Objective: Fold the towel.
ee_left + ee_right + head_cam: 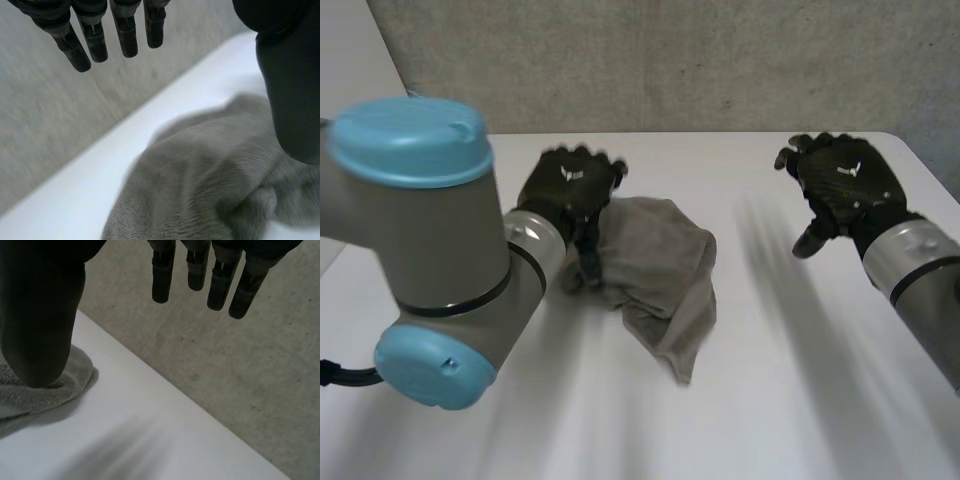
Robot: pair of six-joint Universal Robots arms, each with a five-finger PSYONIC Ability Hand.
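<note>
A grey towel [660, 280] lies crumpled in a heap in the middle of the white table [770, 400]. My left hand [570, 190] hovers at the towel's left edge with its fingers [90, 40] straight and nothing in them; the towel [210, 175] lies under its palm and thumb. My right hand [845, 185] is raised above the table to the right of the towel, apart from it, fingers [200, 275] spread and empty. Beside its thumb a rounded edge of the towel [65, 385] is visible.
The table's far edge [720, 133] runs along a grey concrete wall [670, 60]. My left arm's big grey and blue joint [420, 240] stands over the table's left front part. Bare table lies right of and in front of the towel.
</note>
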